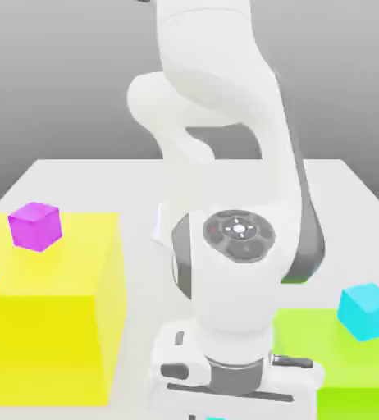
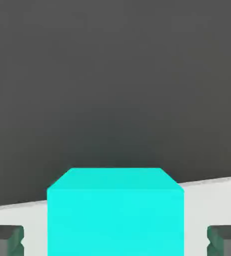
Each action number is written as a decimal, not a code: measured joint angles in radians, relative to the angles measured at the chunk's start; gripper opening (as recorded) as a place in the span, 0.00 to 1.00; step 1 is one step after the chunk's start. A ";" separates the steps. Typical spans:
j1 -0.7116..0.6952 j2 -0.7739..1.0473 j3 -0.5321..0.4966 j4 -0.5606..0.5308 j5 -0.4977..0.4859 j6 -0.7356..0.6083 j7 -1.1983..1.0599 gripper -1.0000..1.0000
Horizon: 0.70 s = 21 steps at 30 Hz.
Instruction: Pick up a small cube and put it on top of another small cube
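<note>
- Had the end effector point(image 2: 115, 242) apart, astride the small cyan cube point(image 2: 115, 220), clear of both sides!
- Saw another cyan cube point(image 1: 367, 312) atop the green block point(image 1: 316, 349).

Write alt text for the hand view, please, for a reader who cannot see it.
A light blue cube sits between the two fingers of the open gripper, with a gap on each side. Beyond are white and dark areas.
</note>
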 joint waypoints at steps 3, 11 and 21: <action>0.000 0.000 0.000 0.000 0.000 0.001 0.000 0.00; -0.034 -0.165 -0.002 -0.007 0.023 -0.175 -0.024 0.00; -0.252 -0.515 -0.145 0.007 0.086 -0.585 -0.049 0.00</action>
